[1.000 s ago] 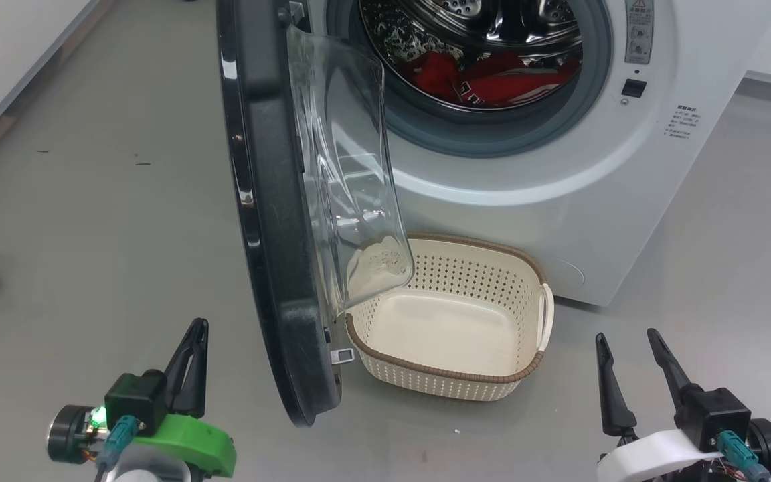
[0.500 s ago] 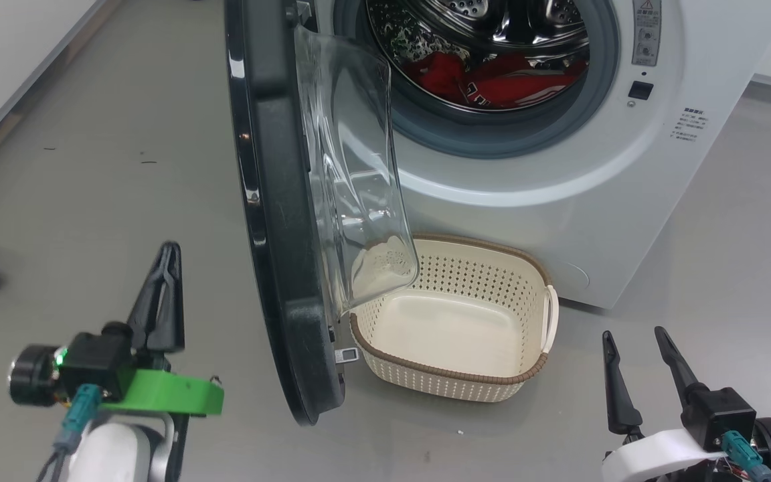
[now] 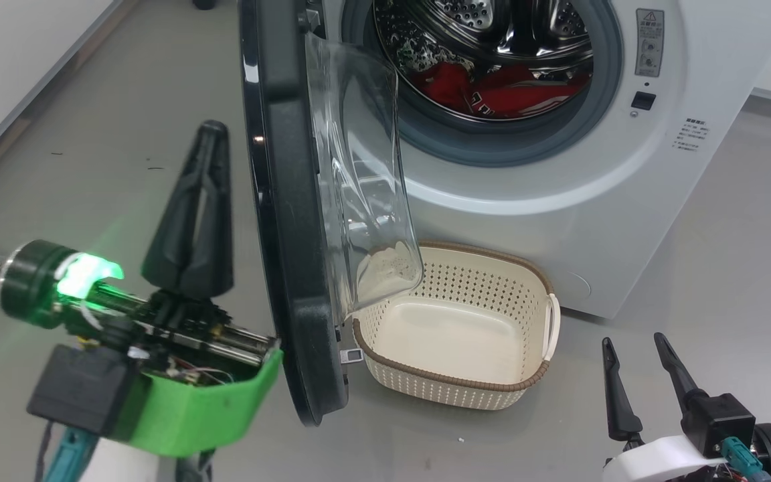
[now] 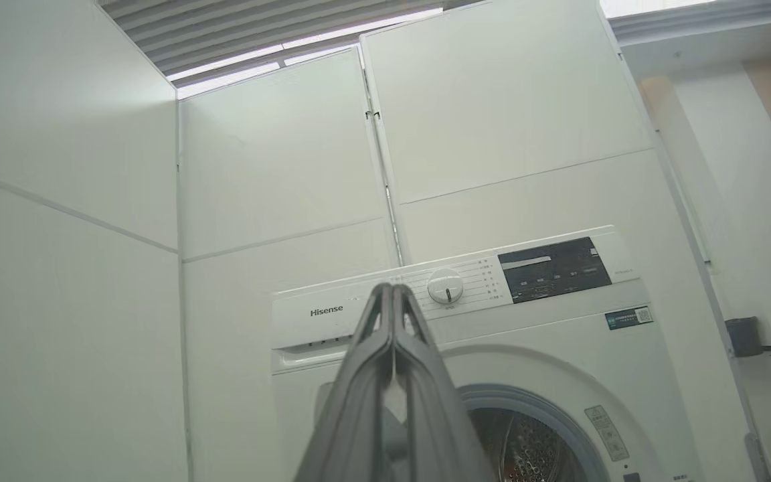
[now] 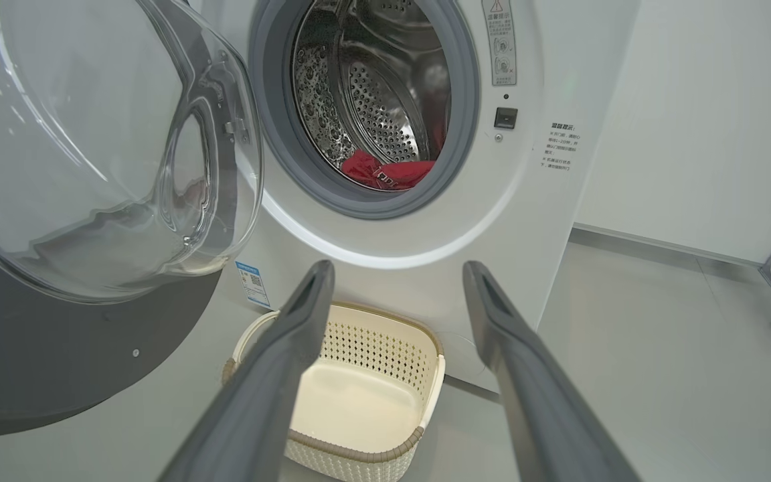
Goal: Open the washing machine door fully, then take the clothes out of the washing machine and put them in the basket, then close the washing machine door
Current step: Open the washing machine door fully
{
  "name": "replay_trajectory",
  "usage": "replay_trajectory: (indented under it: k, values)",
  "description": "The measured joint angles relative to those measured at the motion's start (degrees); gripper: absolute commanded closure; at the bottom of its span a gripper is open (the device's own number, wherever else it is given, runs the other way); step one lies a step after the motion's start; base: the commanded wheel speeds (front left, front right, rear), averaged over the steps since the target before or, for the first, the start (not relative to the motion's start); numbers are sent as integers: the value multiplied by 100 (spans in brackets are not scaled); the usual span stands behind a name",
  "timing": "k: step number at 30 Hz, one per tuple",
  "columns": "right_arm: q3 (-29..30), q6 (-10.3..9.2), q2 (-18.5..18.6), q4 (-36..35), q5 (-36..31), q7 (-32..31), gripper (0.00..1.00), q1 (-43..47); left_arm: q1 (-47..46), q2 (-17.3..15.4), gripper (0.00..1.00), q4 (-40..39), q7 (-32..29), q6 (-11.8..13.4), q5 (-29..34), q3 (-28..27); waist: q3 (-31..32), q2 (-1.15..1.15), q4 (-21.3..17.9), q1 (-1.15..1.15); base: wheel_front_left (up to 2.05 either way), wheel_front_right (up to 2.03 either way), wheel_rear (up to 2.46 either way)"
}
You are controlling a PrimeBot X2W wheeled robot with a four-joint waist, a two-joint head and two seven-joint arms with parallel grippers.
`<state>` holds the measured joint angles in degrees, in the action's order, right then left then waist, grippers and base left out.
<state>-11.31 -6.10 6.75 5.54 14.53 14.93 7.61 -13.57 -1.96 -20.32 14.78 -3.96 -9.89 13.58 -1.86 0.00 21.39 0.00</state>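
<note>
Washing machine door (image 3: pixel 288 221) stands swung out, edge-on, just beside my left gripper (image 3: pixel 214 130), whose fingers are pressed together with nothing between them. Red clothes (image 3: pixel 492 94) lie in the drum of the washing machine (image 3: pixel 559 181), and the basket (image 3: pixel 452 383) sits on the floor below its opening. My right gripper (image 3: pixel 631 340) hangs low with its fingers spread wide, holding nothing.

The head camera looks down on the big white front-loading washing machine (image 3: pixel 559 181), its large round glossy black door (image 3: pixel 288 234) edge-on. The left wrist camera tilts up from low at the control panel (image 4: pixel 492 281). The right wrist camera, low and near, faces the machine's front. All share the grey-ringed steel drum mouth (image 3: pixel 492 144); head and right wrist share the small cream perforated plastic basket (image 3: pixel 452 395).
</note>
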Motion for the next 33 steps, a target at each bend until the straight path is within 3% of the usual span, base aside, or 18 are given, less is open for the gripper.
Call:
replay_trajectory:
  k: [6,17,23,33]
  values:
    - [2,52,-46,25,-11,0,0,26,212,-20,100,-146,-36,-224,-322,1134,56,0,-11,0,0,0,0]
    - [-4,146,-101,78,-57,0,0,110,912,-252,100,467,-1079,-296,-658,2542,108,0,-84,0,0,0,0]
    - [21,151,-122,103,-65,0,0,119,1086,-466,100,706,-1556,-296,-831,2670,87,0,-116,0,0,0,0]
    - [100,179,-135,108,-93,0,0,121,1210,-602,100,1078,-1834,-279,-877,2283,-3,0,-119,0,0,0,0]
